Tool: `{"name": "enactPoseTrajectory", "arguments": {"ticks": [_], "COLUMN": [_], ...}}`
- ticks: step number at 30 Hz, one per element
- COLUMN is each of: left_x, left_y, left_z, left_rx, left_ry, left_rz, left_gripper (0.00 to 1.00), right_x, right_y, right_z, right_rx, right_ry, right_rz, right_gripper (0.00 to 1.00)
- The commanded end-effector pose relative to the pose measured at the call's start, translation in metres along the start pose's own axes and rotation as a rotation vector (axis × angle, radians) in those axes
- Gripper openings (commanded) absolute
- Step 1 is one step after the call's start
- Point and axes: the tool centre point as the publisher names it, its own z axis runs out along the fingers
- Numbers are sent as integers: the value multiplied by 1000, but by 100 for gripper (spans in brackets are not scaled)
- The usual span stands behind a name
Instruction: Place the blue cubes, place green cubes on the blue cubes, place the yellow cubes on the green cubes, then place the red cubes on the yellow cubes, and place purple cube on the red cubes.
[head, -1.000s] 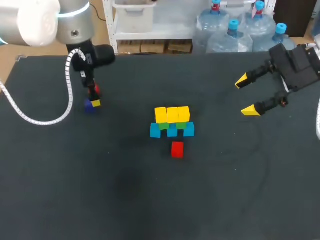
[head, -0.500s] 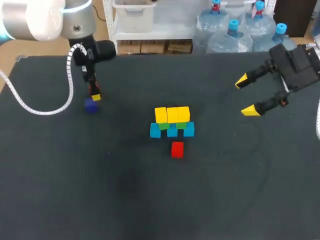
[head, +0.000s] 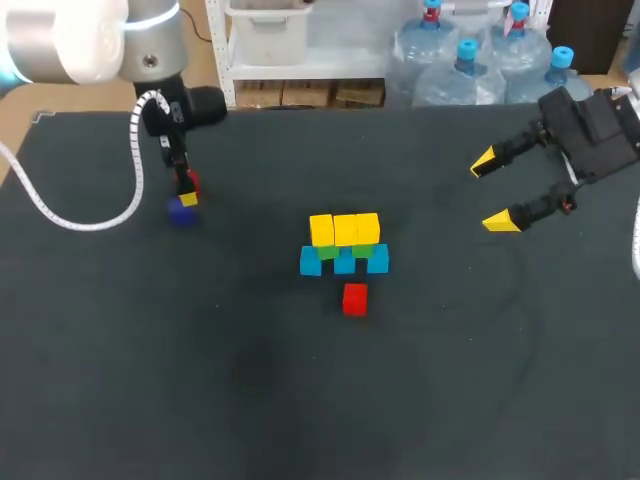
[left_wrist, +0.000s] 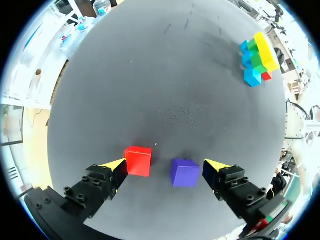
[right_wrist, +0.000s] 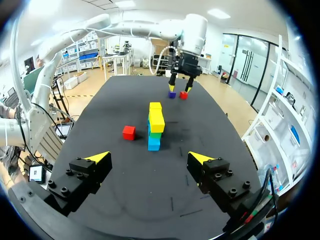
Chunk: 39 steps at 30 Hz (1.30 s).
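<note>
Left gripper (left_wrist: 165, 165) has lowered slightly, fingers spread, gripping nothing. Small red cube (left_wrist: 138, 161) sits just beside one finger, small purple cube (left_wrist: 184, 172) between them. Red pick not yet made. Right gripper (head: 490, 191) released, well apart.

Premises: a robotics laboratory or test cell. Evidence, head view: a broad dark matte worktop (head: 300, 400) fills the frame; a white and grey jointed left arm (head: 90, 40) enters at the upper left, a coiled white cable (head: 60, 225) looping from it; a black right arm (head: 590, 130) enters at the upper right, its yellow-tipped fingers (head: 500, 221) spread apart; on the worktop stand small plain coloured cubes (head: 344, 245), several stacked in layers at frame centre.
</note>
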Motion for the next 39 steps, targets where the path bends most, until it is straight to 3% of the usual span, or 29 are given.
{"name": "enactPoseTrajectory", "arguments": {"ticks": [1, 19, 39], "left_x": [-3, -1, -2], "left_y": [4, 10, 30], "left_z": [4, -7, 1], "left_rx": [9, -20, 3], "left_ry": [6, -25, 17], "left_rz": [4, 4, 8], "left_gripper": [100, 100, 100], "right_x": [0, 0, 0], "right_y": [0, 0, 0], "right_z": [0, 0, 0], "right_rx": [1, 1, 1], "right_ry": [-1, -1, -1], "right_rz": [-1, -1, -1], "right_gripper": [100, 100, 100]}}
